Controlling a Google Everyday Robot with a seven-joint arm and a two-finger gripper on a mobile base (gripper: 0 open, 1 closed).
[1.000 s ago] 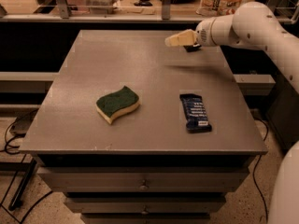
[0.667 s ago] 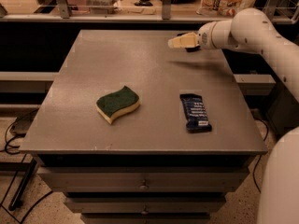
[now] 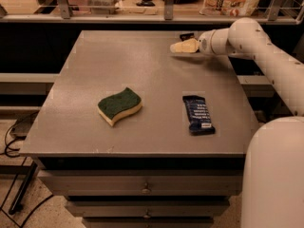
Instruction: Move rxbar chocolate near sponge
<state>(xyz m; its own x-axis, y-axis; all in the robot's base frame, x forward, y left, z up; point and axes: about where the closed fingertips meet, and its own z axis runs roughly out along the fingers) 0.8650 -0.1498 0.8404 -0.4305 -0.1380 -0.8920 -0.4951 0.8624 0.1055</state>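
1. Rxbar chocolate [image 3: 186, 35]: a small dark wrapper lying flat at the far edge of the table [image 3: 80, 127], right of the middle. Only a sliver shows, because the gripper [image 3: 183, 46] is right in front of it.
2. Its long axis seems to run front to back at a slant, with the far end a little to the left and the near end toward the gripper. With so little of it in view, this is only a likely reading.
3. The gripper hangs low over the far right part of the table, just on the near side of the rxbar chocolate, and points left. It holds nothing, but whether it is spread or closed cannot be told, and contact with the wrapper cannot be judged either.
4. The step in hand looks like the approach to the pick. The carry has not begun, since the rxbar chocolate is well apart from the sponge [image 3: 119, 105].
5. The next move calls for a grasp across the wrapper's short side. Then comes a diagonal carry toward the near left, with the set-down just beside the sponge and not on it.
6. A blue bar [image 3: 198, 114] lies near the right edge, lengthwise front to back. It sits to the right of that path and should be left alone.
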